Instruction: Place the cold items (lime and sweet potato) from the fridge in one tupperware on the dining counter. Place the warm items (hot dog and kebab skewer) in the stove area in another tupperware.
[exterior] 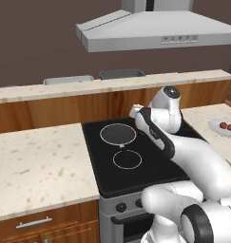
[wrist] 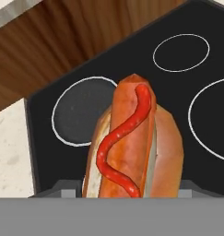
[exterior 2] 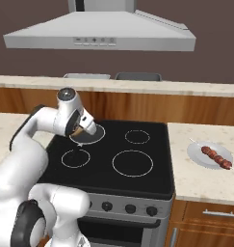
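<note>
A hot dog (wrist: 132, 138) in a bun with a wavy red sauce line stands up between my finger tips, and my gripper (wrist: 127, 190) is shut on it. It hangs over the black stove top (wrist: 178, 106), near the back left burner (exterior 2: 87, 135). From the base views my gripper (exterior 2: 83, 127) (exterior: 136, 112) sits low over that burner. The kebab skewer (exterior 2: 216, 157) (exterior: 227, 126) lies on a white plate (exterior 2: 197, 152) on the counter right of the stove. Two grey tupperwares (exterior 2: 87, 75) (exterior 2: 137, 76) sit on the raised dining counter behind. The lime and sweet potato are out of view.
A grey range hood (exterior 2: 99, 34) hangs over the stove. A raised wooden-fronted dining counter (exterior: 112, 85) runs behind it. Speckled counters flank the stove on the left (exterior: 36, 166) and on the right (exterior 2: 205, 178). My own arm crosses the stove's near side.
</note>
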Available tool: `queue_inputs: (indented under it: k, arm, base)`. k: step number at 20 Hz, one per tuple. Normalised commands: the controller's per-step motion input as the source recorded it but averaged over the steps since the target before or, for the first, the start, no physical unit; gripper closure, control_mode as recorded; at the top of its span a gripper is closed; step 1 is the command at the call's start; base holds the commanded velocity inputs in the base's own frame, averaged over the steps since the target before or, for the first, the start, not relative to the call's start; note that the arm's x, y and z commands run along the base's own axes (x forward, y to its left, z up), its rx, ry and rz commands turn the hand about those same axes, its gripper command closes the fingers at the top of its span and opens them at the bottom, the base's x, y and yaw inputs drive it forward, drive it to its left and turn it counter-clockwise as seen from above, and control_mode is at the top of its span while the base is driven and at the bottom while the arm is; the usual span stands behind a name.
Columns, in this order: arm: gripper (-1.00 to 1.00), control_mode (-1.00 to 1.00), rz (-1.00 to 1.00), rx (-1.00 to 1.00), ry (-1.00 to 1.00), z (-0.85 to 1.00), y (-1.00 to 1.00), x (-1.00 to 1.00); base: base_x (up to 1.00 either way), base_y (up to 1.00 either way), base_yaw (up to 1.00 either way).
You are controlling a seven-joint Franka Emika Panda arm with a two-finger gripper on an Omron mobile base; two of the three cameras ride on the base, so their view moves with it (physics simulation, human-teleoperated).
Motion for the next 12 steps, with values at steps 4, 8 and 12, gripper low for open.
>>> queue_inputs:
  k: [4,8,12]
  arm:
    - [1.00,-1.00,0.00,0.01,-0.20,0.48,-0.27,-0.93]
    - [1.00,-1.00,0.00,0.03,-0.17,0.50,-0.24,-0.97]
    - [1.00,-1.00,0.00,0.03,-0.07,0.55,-0.18,-0.84]
  base:
    - [0.00,0.00,0.00]
    - [0.00,0.00,0.00]
    - [0.00,0.00,0.00]
